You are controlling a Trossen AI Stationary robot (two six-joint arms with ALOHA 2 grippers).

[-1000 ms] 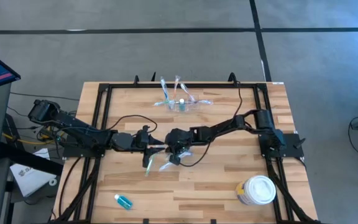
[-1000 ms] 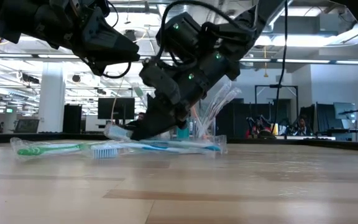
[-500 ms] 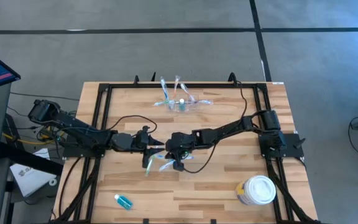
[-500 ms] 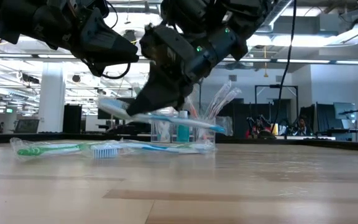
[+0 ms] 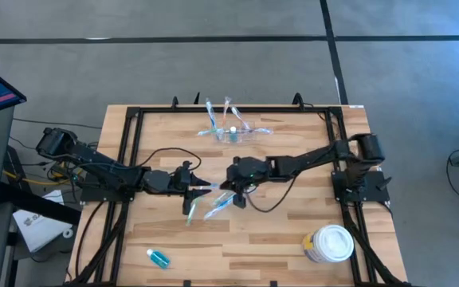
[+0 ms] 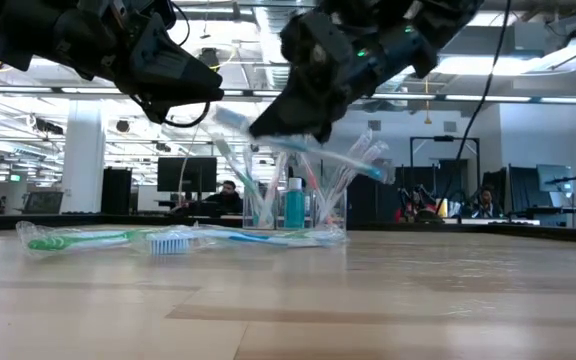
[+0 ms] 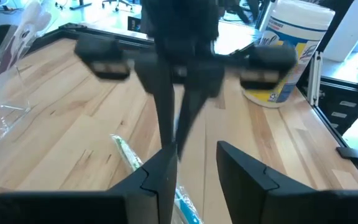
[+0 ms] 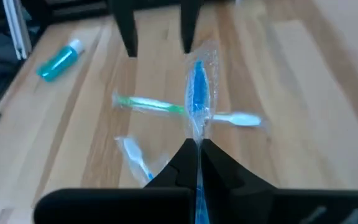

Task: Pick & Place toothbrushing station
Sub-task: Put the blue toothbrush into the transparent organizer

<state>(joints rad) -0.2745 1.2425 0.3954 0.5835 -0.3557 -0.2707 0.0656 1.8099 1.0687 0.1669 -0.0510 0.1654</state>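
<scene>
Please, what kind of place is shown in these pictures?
Probably a robotics lab in an open office: a wooden table with a black frame, rows of monitors behind it, and ceiling strip lights.

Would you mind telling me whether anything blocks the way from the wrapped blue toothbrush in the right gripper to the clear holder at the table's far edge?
Nothing visible: bare table lies between the right gripper, shut on the blue toothbrush, and the clear holder.

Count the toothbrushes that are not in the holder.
3. One wrapped blue toothbrush hangs in the right gripper; a green toothbrush and a second blue toothbrush lie on the table. The arms may hide more.
</scene>
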